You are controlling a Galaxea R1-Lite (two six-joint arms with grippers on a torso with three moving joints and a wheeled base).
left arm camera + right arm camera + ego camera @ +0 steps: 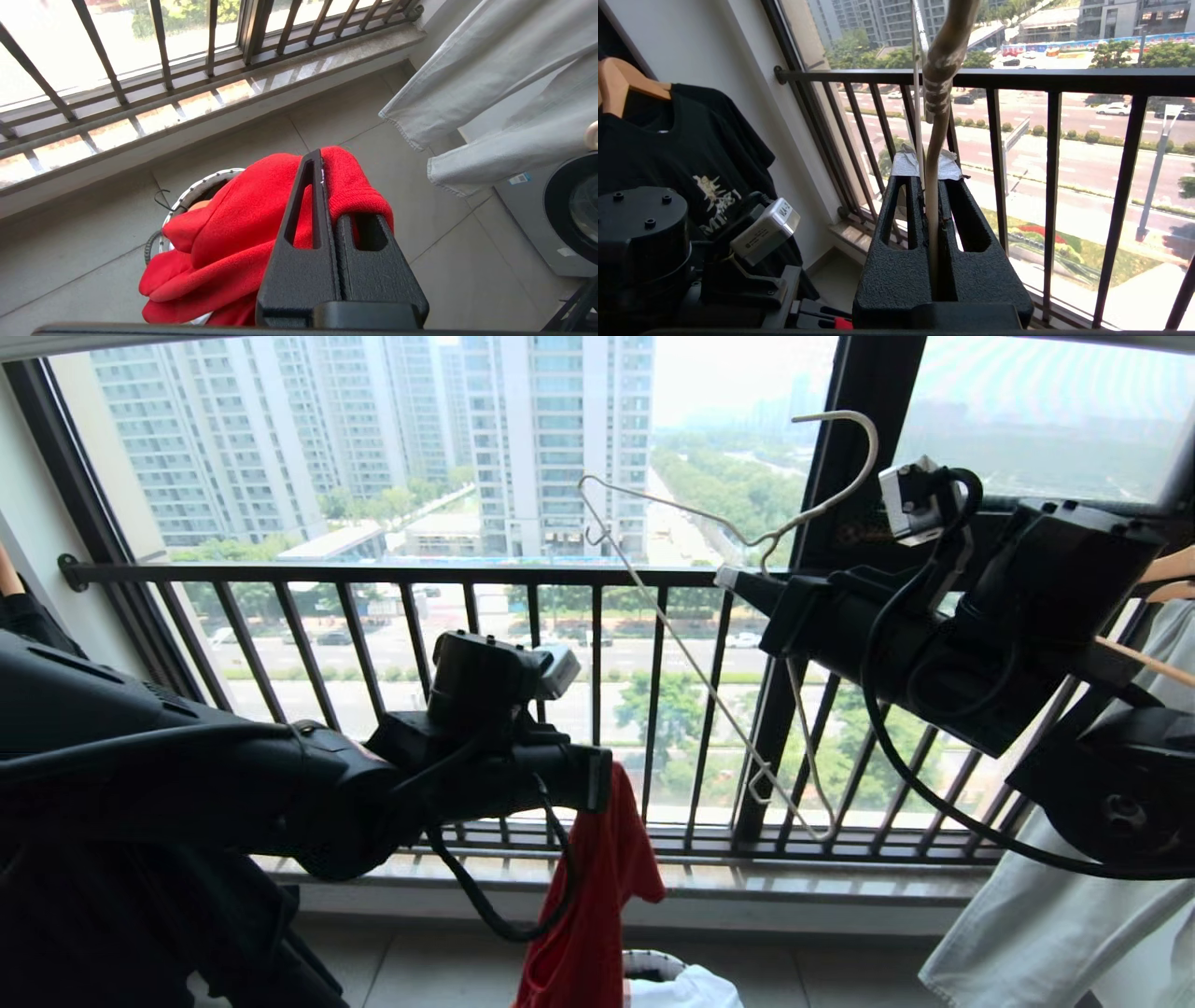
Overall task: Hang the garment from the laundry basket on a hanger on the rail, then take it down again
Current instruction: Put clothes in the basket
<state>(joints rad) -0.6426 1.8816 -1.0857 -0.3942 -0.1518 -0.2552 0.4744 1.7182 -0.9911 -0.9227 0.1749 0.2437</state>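
Observation:
In the head view my left gripper point(602, 786) is shut on a bunch of the red garment point(597, 896), which hangs down over the laundry basket point(651, 959) on the floor. The left wrist view shows the red cloth point(243, 224) draped over the left gripper point(327, 186) and the basket's rim point(201, 186) below. Higher and to the right, my right gripper point(738, 581) is shut on the thin cream hanger point(691, 663) just below its hook, and the frame tilts down in front of the window. The hanger's stem point(934, 93) runs between the fingers of the right gripper point(927, 175). The rail is out of view.
A black window railing point(373, 574) runs across the front above a stone sill. A pale grey garment point(1055, 915) hangs at the right, near a washing machine point(570, 214). A black printed T-shirt point(691, 154) on a wooden hanger hangs at the left.

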